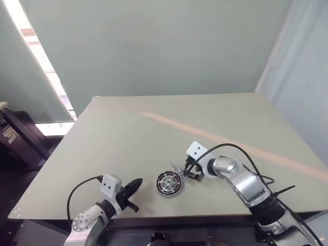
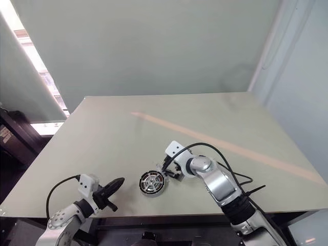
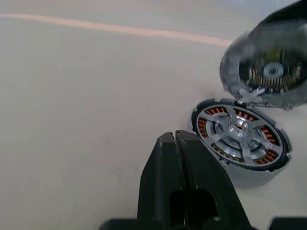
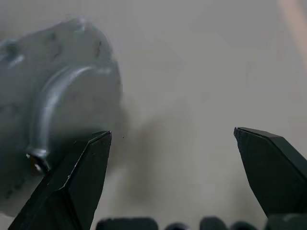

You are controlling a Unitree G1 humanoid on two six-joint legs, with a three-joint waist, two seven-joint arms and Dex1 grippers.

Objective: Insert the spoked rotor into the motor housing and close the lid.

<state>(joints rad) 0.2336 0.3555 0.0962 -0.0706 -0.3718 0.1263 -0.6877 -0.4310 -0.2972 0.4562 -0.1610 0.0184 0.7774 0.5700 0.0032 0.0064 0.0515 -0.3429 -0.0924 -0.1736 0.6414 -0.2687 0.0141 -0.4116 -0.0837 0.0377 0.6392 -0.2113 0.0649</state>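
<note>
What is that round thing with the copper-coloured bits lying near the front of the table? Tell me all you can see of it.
It is the motor housing, a short round silvery-grey puck lying flat on the table. Inside, a ring of copper-brown windings shows between the silvery arms of the spoked rotor, which sits in it. At its far edge the grey lid stands raised and open, joined there. The right tool is open beside the lid; the left tool, shut, points at the housing without touching.

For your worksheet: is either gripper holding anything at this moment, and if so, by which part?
Nothing is held. The left gripper is shut on nothing, short of the motor housing, where the spoked rotor sits. The right gripper is open beside the raised lid.
</note>
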